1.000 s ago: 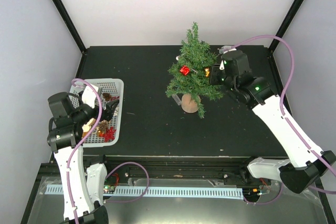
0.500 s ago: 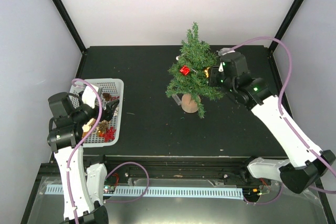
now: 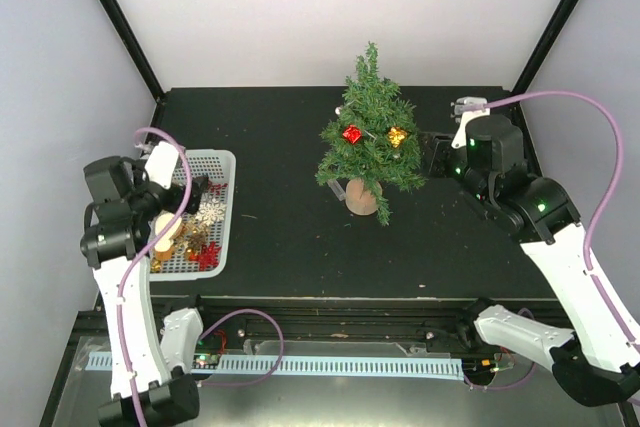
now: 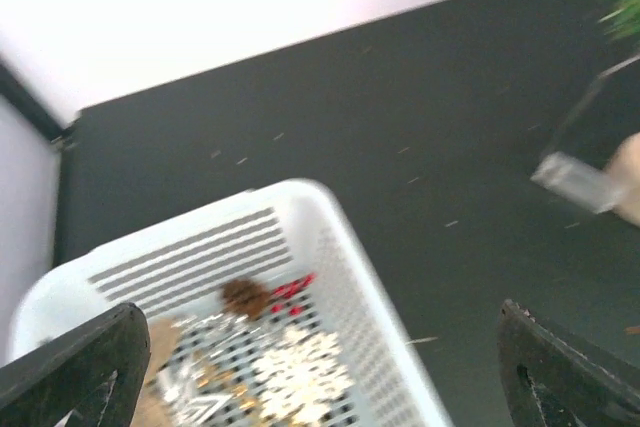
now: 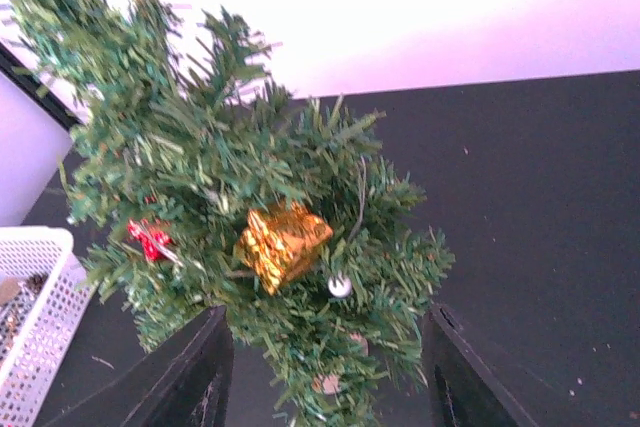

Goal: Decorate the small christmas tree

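Tree upright at centre-back, both grippers holding nothing.
Left gripper [image 4: 320,362] is hovering over the white basket [image 3: 230,197] at the left of the table [image 3: 290,247], jaws spread wide; the blurred view is possibly showing a snowflake inside. The small christmas tree [image 3: 370,147] is carrying a red ornament [image 3: 351,133] and a gold ornament [image 3: 397,136]. Right gripper [image 5: 325,372] is hanging just right of the tree, jaws spread.
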